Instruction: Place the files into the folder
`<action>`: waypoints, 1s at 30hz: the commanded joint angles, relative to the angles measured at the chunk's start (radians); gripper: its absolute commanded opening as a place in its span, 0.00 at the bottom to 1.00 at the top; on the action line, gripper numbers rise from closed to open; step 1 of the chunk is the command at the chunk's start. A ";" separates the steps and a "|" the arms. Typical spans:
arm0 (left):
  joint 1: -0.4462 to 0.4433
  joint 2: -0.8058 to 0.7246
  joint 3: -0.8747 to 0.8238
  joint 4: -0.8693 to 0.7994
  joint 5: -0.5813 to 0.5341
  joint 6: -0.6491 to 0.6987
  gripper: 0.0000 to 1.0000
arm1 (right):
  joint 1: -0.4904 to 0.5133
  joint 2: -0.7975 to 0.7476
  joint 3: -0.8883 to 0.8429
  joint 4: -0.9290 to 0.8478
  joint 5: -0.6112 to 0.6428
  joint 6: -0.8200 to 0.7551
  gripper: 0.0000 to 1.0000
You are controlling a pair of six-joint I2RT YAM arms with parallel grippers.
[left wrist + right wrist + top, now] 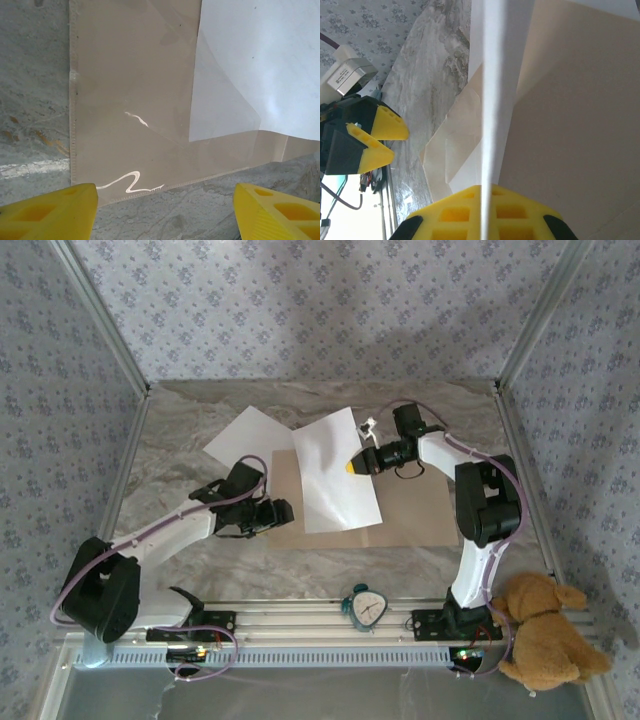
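Right end effector (354,466) has its yellow fingers pressed together on the edge of a white sheet (335,475), pinching it. The right arm (480,510) stands up from its base, bends, and reaches sideways toward the left arm's side. The pinched sheet spreads out from the fingers, to the left of them, over the folder (410,515). The folder lies flat on the table (180,420), under this end effector.

Left end effector (165,210) has its yellow fingers spread wide, with nothing between them. The left arm (170,530) is low and stretched out toward the folder. The folder's near corner is just in front of these fingers. The pinched sheet is a bit past that, to the right. A second white sheet (245,440) lies flat on the table beyond the left end effector. Its right corner goes behind the pinched sheet.
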 commanded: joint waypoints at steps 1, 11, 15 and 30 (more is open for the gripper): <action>0.003 -0.031 -0.013 -0.029 -0.009 -0.011 0.73 | 0.000 0.038 -0.010 0.039 -0.048 0.033 0.00; 0.003 -0.030 0.002 -0.056 -0.017 -0.008 0.73 | 0.024 0.089 -0.029 0.102 -0.080 0.085 0.00; 0.003 -0.035 -0.003 -0.055 -0.016 -0.014 0.73 | 0.036 0.088 -0.045 0.154 -0.091 0.124 0.00; 0.003 -0.033 -0.020 -0.044 -0.011 -0.020 0.73 | -0.004 0.007 0.039 -0.065 -0.002 -0.040 0.00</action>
